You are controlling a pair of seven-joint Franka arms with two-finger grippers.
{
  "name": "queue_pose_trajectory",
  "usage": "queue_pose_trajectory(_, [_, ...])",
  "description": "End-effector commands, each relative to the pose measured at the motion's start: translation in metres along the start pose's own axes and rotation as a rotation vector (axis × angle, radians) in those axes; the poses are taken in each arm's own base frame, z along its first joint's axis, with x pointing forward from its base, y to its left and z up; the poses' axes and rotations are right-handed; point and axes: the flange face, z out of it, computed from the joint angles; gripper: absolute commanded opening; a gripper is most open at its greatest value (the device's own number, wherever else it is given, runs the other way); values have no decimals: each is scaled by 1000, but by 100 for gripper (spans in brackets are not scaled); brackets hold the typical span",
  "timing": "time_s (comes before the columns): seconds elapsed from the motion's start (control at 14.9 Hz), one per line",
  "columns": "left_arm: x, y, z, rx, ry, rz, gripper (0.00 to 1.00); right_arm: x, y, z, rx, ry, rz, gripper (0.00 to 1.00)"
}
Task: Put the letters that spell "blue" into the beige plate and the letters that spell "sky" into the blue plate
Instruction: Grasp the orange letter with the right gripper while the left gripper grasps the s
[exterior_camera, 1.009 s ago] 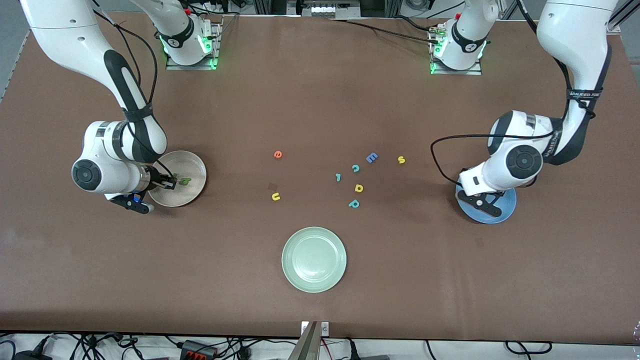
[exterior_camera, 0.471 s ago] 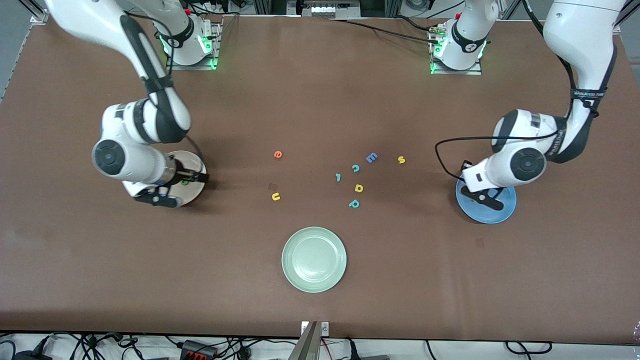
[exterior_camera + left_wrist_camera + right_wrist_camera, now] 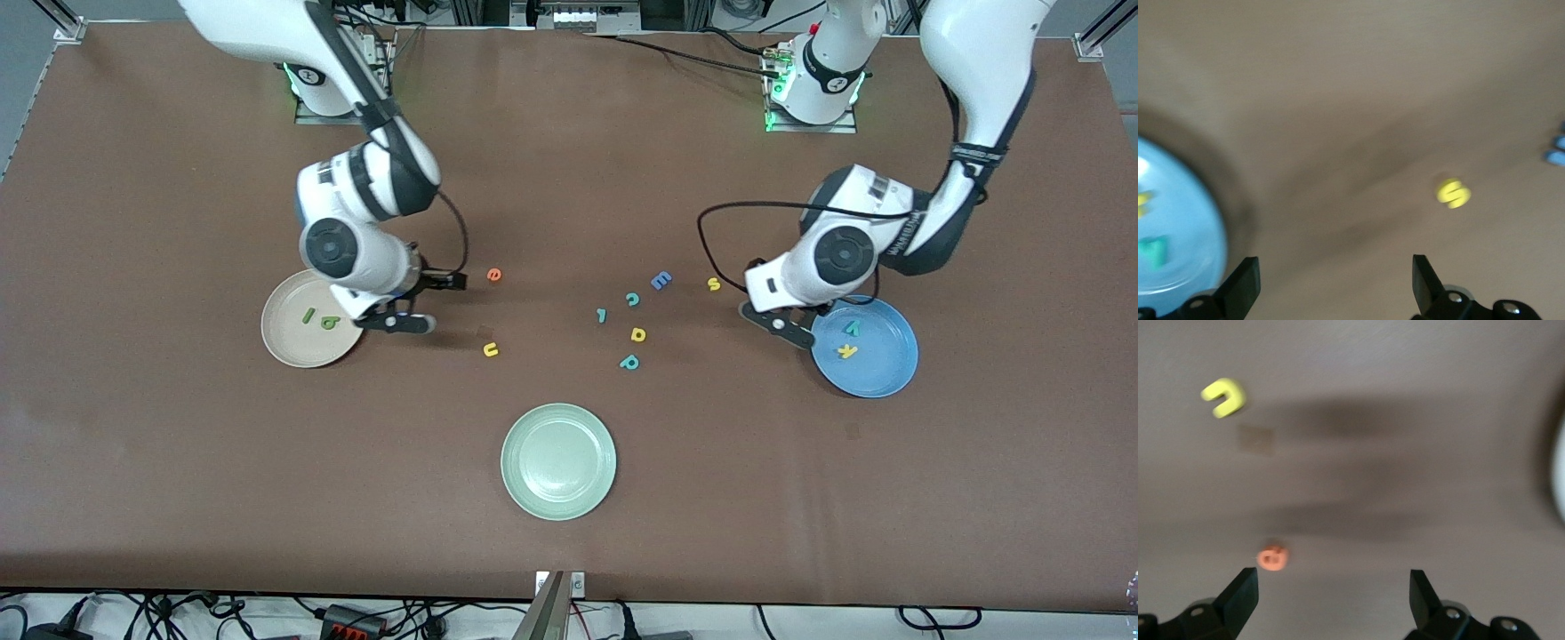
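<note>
Plates come first: the beige plate (image 3: 293,342) sits toward the right arm's end of the table with the green "b" (image 3: 330,322) and the green "l" (image 3: 308,316) lying in it side by side, while the blue plate (image 3: 876,366) sits toward the left arm's end with the teal "y" (image 3: 851,328) and the yellow "k" (image 3: 847,350) in it, the "k" nearer the front camera. A pale green plate (image 3: 558,461) lies between them and nearer the camera than either. The right gripper (image 3: 444,282) hangs over bare table between the beige plate and the orange "e" (image 3: 494,275), its fingers spread wide with nothing between them; its wrist view shows the "e" just off one fingertip and the yellow "u" (image 3: 490,349) farther off. The left gripper (image 3: 756,289) hangs over the table between the blue plate's rim and the yellow "s" (image 3: 713,284), likewise spread wide and empty. The "s", "e" and "u" lie on the bare table. Near the middle lie the other letters: a blue "m" (image 3: 661,281), a teal "c" (image 3: 632,299), a small teal hooked piece (image 3: 602,315), a yellow "a" (image 3: 638,334) and a teal "p" (image 3: 629,362).
</note>
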Motion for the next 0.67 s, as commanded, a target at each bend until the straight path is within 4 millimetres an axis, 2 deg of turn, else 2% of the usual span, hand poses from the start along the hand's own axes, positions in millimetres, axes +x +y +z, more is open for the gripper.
queue_pose_trajectory(0.0, [-15,33,6,4,41,-179,100,-24,-25,39,12,58,42,100])
queue_pose_trajectory(0.13, [-11,52,9,-19,58,-334,100,-31,-35,60,15,81,80,100])
queue_pose_trajectory(0.27, [-16,60,25,-57,109,-439,100,-36,-46,70,19,95,126,100])
queue_pose_trajectory(0.4, [-22,64,39,-86,142,-465,100,-44,-53,76,14,91,140,98])
queue_pose_trajectory(0.47, [-21,62,41,-90,140,-469,99,-44,-53,77,12,89,160,85])
queue_pose_trajectory(0.54, [-21,62,43,-93,137,-468,93,-46,-53,80,6,85,165,77])
queue_pose_trajectory(0.61, [-19,63,48,-99,132,-465,85,-48,-56,81,4,84,159,74])
